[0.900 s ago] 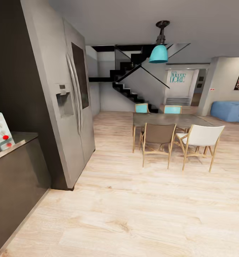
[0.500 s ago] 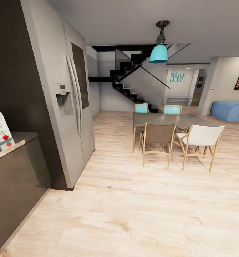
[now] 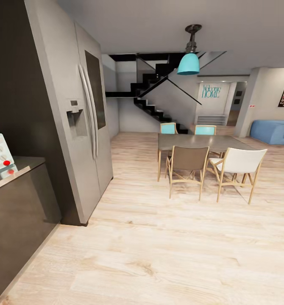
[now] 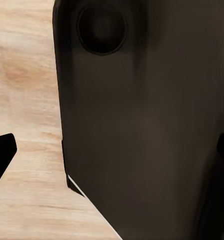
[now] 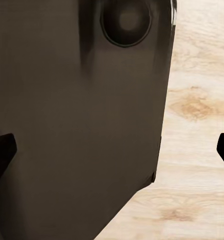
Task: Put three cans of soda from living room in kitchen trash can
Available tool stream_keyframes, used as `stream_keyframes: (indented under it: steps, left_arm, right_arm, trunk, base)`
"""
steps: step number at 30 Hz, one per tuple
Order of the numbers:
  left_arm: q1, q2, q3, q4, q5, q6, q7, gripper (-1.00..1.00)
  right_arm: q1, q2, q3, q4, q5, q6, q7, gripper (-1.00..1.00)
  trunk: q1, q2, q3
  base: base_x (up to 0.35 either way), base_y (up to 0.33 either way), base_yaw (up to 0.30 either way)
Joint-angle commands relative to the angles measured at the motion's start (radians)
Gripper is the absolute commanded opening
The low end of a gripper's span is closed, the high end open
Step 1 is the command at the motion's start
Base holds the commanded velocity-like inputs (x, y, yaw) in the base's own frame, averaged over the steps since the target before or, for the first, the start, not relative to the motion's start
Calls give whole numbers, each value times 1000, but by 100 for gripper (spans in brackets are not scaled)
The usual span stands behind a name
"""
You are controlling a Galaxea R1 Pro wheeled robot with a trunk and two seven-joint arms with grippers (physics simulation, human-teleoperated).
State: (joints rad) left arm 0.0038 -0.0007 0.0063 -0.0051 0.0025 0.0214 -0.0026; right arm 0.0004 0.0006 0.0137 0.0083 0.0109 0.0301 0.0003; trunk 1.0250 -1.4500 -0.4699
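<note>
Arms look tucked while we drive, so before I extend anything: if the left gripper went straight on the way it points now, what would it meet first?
Most likely the dark panel, apparently part of the robot's body, with wood floor beside it. Depth is unclear.

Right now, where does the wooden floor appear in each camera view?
Head view: the wooden floor covers the lower half, running from the fridge past the dining table.
Left wrist view: a pale strip beside the robot's dark body panel.
Right wrist view: a pale strip beside the same kind of dark panel.
Shared landmark: the pale, knotty planks.
</note>
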Motion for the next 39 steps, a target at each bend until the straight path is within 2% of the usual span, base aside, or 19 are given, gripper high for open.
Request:
stream_keyframes:
  steps: [1, 11, 12, 14, 15, 16, 20, 21, 23, 26, 27, 28, 29, 31, 33, 34, 36, 38, 39]
  left_arm:
    - [-6, -2, -1, -6, 2, -6, 0, 100]
    - [-35, -9, -1, -62, 6, -36, 1, 100]
    - [-38, -11, -1, -410, 6, -36, 0, 100]
    - [-41, -14, -2, -493, 7, -32, 0, 100]
    - [-43, -15, -2, -589, 7, -27, 0, 100]
    - [-45, -13, -4, -775, 7, -22, 0, 100]
    - [-45, -10, -9, -923, 6, -20, -1, 100]
    - [-44, -8, -12, -1016, 6, -19, -2, 100]
    - [-41, -8, -15, -1124, 5, -12, -2, 100]
    - [-37, -5, -15, -1271, 5, 17, -3, 100]
    - [-37, -5, -15, -1271, 5, 17, -3, 100]
    - [-31, -3, -13, -1378, 6, 48, -6, 100]
    - [-26, -2, -12, -1423, 6, 62, -9, 100]
    - [3, 0, -10, -1481, 6, 81, -24, 100]
    - [52, 1, -7, -1505, 4, 72, -46, 100]
    - [75, 2, -6, -1502, 2, 54, -60, 100]
    - [122, 5, -4, -1458, 3, -23, -101, 100]
    - [139, 5, -4, -1436, -1, -63, -117, 100]
    - [139, 5, -4, -1436, -1, -63, -117, 100]
  right_arm:
    - [-6, -1, 6, -6, 6, -6, 6, 100]
    - [-40, -23, 61, -63, 24, -54, 62, 100]
    - [-50, -26, 62, -342, 24, -55, 91, 100]
    - [-73, -30, 63, -367, 25, -57, 96, 100]
    - [-98, -33, 64, -391, 25, -63, 109, 100]
    - [-145, -40, 63, -450, 24, -88, 176, 100]
    - [-178, -49, 58, -571, 21, -106, 278, 100]
    - [-190, -53, 54, -711, 18, -106, 327, 100]
    - [-196, -54, 52, -872, 16, -98, 353, 100]
    - [-196, -55, 51, -1054, 15, -67, 367, 100]
    - [-196, -55, 51, -1054, 15, -67, 367, 100]
    - [-193, -57, 46, -1194, 15, -24, 373, 100]
    - [-188, -58, 38, -1269, 15, 1, 377, 100]
    - [-153, -66, -1, -1391, 12, 38, 393, 100]
    - [-82, -82, -77, -1455, 0, 45, 442, 100]
    - [-6, -99, -189, -1442, -18, 11, 499, 100]
    - [35, -118, -304, -1346, -33, -62, 551, 100]
    - [46, -127, -382, -1303, -44, -154, 622, 100]
    - [46, -127, -382, -1303, -44, -154, 622, 100]
  trunk:
    - [0, 0, 0]
    - [0, 0, 0]
    - [0, 0, 0]
    - [0, 0, 0]
    - [0, 0, 0]
    - [0, 0, 0]
    - [0, 0, 0]
    - [0, 0, 0]
    - [0, 0, 0]
    - [0, 0, 0]
    - [0, 0, 0]
    - [0, 0, 0]
    - [0, 0, 0]
    - [0, 0, 0]
    - [0, 0, 0]
    - [0, 0, 0]
    - [0, 0, 0]
    - [0, 0, 0]
    - [0, 0, 0]
  base:
    - [0, 0, 0]
    - [0, 0, 0]
    - [0, 0, 0]
    - [0, 0, 0]
    - [0, 0, 0]
    - [0, 0, 0]
    - [0, 0, 0]
    - [0, 0, 0]
    - [0, 0, 0]
    - [0, 0, 0]
    - [0, 0, 0]
    - [0, 0, 0]
    - [0, 0, 0]
    - [0, 0, 0]
    - [0, 0, 0]
    - [0, 0, 0]
    - [0, 0, 0]
    - [0, 0, 0]
    - [0, 0, 0]
